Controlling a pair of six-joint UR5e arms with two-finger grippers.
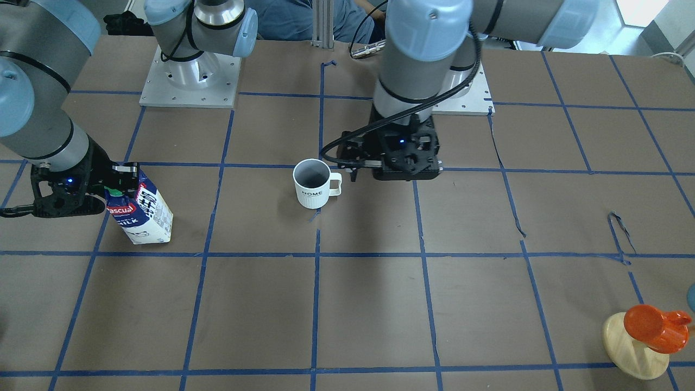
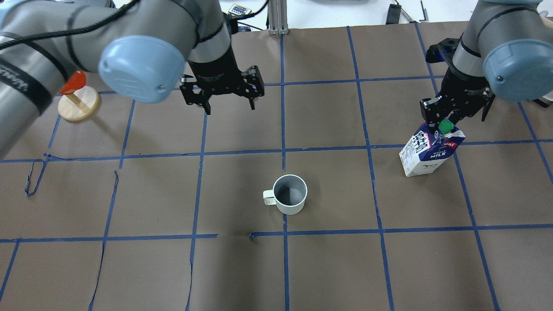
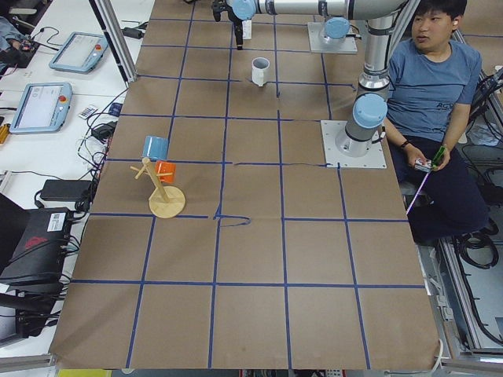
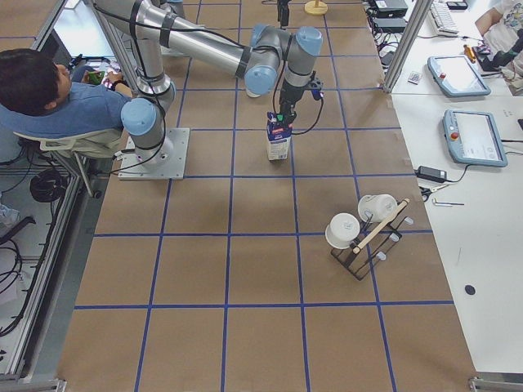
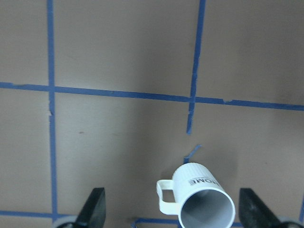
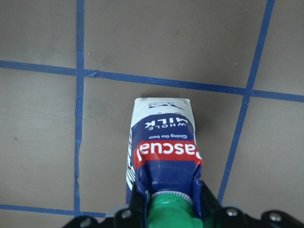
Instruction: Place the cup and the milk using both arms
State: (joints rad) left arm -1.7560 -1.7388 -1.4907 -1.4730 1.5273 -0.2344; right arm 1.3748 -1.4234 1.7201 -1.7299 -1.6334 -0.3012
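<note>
While my right gripper (image 2: 441, 123) is pinching the milk (image 2: 425, 153), I'm wanting its base flat before release; my left gripper (image 2: 229, 108) is hovering spread, left of the cup (image 2: 290, 196).

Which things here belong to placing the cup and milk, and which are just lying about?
Job: cup, milk, open left gripper, right gripper shut on the milk's top.
Lying about: orange cup on its wooden stand, blue cup, white cups on a rack.

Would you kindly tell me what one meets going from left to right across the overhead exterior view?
orange cup on its wooden stand → open left hand → white mug → milk carton
</note>
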